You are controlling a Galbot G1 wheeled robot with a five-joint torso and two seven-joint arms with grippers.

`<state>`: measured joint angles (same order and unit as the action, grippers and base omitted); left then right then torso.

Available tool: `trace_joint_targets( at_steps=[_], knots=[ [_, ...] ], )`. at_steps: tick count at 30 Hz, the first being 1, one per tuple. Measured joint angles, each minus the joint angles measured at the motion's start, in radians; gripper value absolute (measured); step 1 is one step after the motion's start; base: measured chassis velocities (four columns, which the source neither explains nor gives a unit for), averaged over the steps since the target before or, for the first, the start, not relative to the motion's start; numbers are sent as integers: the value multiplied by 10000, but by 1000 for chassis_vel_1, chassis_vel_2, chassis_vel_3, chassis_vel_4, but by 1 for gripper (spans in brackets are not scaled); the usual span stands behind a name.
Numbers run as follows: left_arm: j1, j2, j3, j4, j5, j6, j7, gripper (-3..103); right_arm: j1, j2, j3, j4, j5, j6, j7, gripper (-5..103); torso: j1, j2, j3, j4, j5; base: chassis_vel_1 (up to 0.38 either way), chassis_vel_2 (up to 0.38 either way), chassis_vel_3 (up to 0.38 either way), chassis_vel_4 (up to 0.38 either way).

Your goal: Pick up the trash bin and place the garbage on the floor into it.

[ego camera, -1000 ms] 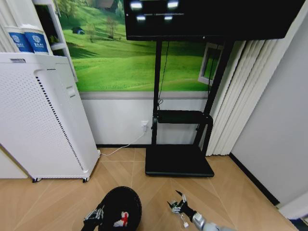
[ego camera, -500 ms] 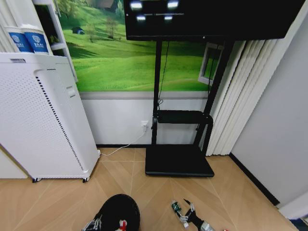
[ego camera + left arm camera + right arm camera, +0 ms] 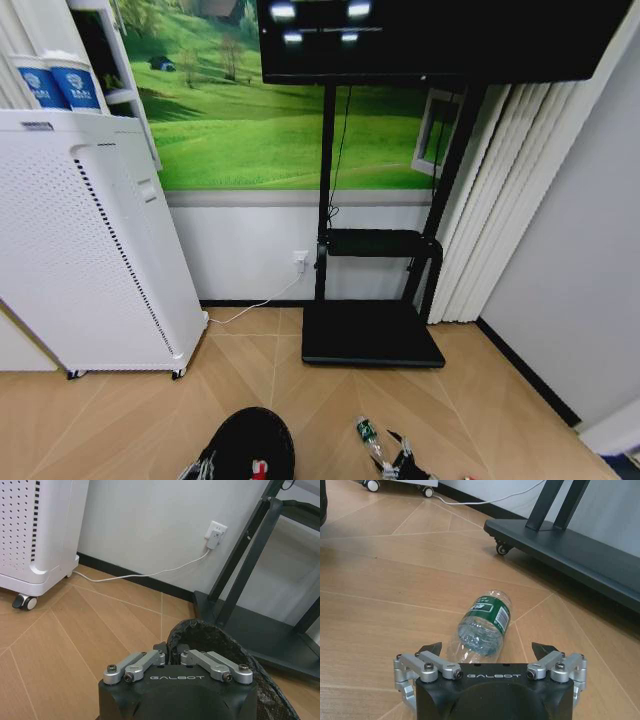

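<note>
Trash bin (image 3: pixel 250 440) (left claw (image 3: pixel 171 656) gripping) holds red-and-white litter (image 3: pixel 258 468).

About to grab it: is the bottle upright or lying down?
Lying down. The bottle rests on its side on the wood floor, between the right gripper's open jaws.

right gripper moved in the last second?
Yes. The right gripper has dropped toward the head view's bottom edge, farther from the TV stand base, and now sits open around the bottle on the floor.
</note>
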<state>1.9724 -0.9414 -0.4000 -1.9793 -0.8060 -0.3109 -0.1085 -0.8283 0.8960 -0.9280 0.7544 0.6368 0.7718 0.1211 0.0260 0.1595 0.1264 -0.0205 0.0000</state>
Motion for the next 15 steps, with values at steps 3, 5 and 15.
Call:
trace_joint_targets(
  at_steps=[3, 5, 15],
  knots=[
    [-1, -16, 11, -5, 7, -14, 35, 7, 158, 179, -261, -385, 176, -184, 21, 93, 0, 0, 0, 0, 0, 0, 0, 0, 0],
    [23, -25, 14, -38, 8, -15, 55, 7, 211, 239, -354, -559, 209, -206, 3, 93, 0, 0, 0, 0, -2, 0, 0, 0, 0],
    [194, -19, -25, -267, 41, -74, 189, 7, 503, 449, -807, -1096, 479, -417, -19, 55, 0, 0, 1, 0, 0, 0, 0, 0, 0]
  ],
)
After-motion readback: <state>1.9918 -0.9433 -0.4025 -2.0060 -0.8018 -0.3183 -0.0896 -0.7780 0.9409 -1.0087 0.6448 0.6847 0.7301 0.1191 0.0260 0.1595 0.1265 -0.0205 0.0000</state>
